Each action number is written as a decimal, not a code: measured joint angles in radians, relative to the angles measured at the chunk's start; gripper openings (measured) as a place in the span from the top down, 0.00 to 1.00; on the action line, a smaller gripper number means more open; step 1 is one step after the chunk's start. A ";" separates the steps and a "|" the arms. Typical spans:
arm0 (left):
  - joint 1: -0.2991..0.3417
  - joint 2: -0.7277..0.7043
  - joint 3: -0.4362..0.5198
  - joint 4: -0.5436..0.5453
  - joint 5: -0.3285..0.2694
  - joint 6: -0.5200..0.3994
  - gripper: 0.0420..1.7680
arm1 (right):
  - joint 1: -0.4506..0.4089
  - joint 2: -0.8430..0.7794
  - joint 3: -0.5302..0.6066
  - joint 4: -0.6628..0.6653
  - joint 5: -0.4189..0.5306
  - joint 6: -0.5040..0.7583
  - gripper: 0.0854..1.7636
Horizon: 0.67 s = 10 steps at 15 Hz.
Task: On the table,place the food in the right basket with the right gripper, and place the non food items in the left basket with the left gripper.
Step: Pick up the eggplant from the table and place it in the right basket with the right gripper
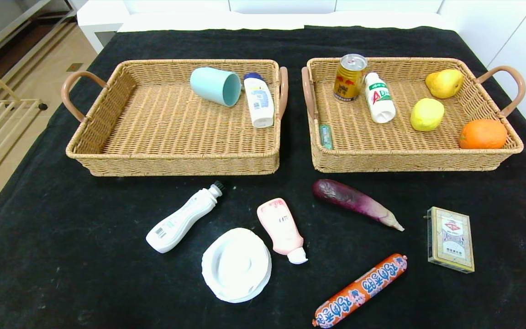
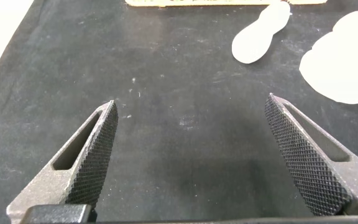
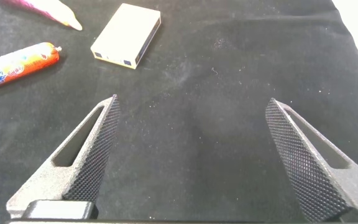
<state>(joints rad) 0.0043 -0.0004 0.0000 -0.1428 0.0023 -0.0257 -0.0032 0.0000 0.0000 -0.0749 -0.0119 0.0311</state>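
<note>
Two wicker baskets sitting side by side on the black cloth-covered table [image 1: 39, 256] in the head view. Left basket [image 1: 171, 157] holding a teal cup [image 1: 216, 86] on its side and a white bottle [image 1: 259, 100] against the wall nearest the right basket [image 1: 409, 160]. Right basket carrying a gold can [image 1: 349, 77], a white drink bottle [image 1: 379, 98], a pear [image 1: 445, 83], a lemon [image 1: 427, 114], an orange [image 1: 482, 134] and a small green tube [image 1: 325, 136] along the wall nearest the left basket. Lying on the cloth in front of the left basket: a white spray bottle [image 1: 183, 217], a white round lid [image 1: 236, 265] and a pink tube [image 1: 282, 229]. Lying in front of the right basket: a purple eggplant [image 1: 355, 202], a card box [image 1: 450, 239] and an orange sausage [image 1: 360, 291].

Hovering over bare cloth in the left wrist view, the left gripper [image 2: 191, 158], jaws spread wide and gripping nothing, with the spray bottle [image 2: 261, 36] and lid [image 2: 344, 59] beyond it.

Hanging over bare cloth in the right wrist view, the right gripper [image 3: 191, 158], jaws likewise wide apart and empty, with the card box [image 3: 127, 35], the sausage [image 3: 17, 65] and the eggplant tip [image 3: 58, 12] beyond it.
</note>
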 joint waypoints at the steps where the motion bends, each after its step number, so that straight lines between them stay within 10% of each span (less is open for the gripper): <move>1: 0.000 0.000 0.000 0.000 0.000 -0.001 0.03 | 0.000 0.000 0.000 -0.005 0.001 0.001 0.03; 7: 0.000 0.007 -0.017 -0.005 -0.031 -0.015 0.03 | 0.003 0.014 -0.074 -0.013 0.068 0.045 0.03; 10: 0.000 0.084 -0.144 0.012 -0.157 -0.035 0.03 | 0.010 0.120 -0.165 -0.060 0.164 0.053 0.03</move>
<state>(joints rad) 0.0038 0.0832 -0.1443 -0.1309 -0.1549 -0.0604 0.0070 0.1202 -0.1653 -0.1351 0.1523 0.0836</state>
